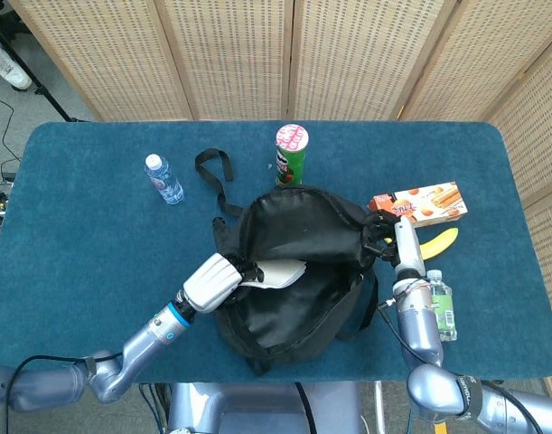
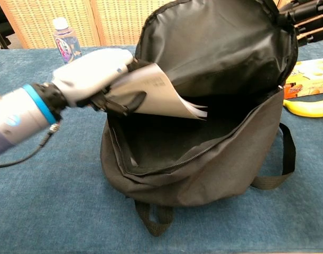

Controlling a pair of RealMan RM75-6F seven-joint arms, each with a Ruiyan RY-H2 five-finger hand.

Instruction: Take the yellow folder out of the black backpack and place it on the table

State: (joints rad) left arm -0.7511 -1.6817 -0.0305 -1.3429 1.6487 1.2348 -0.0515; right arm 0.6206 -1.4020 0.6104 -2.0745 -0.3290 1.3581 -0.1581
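Note:
The black backpack [image 1: 294,298] sits mid-table with its mouth wide open [image 2: 203,153]. My left hand [image 1: 212,282] is at the bag's left rim and grips the folder [image 1: 280,271]. The folder sticks out over the opening, half lifted out. Only a white printed face of the folder [image 2: 153,92] shows; no yellow is visible. In the chest view the left hand [image 2: 92,76] is above the bag's left edge. My right hand [image 1: 381,237] holds the bag's flap up at its right corner, and shows as dark fingers at the chest view's top right [image 2: 304,16].
A water bottle [image 1: 163,178] stands at the back left and a green chips can [image 1: 291,158] stands behind the bag. A biscuit box [image 1: 418,204], a banana [image 1: 434,242] and a small green-label bottle [image 1: 440,303] lie right of the bag. A loose strap [image 1: 212,167] trails back left.

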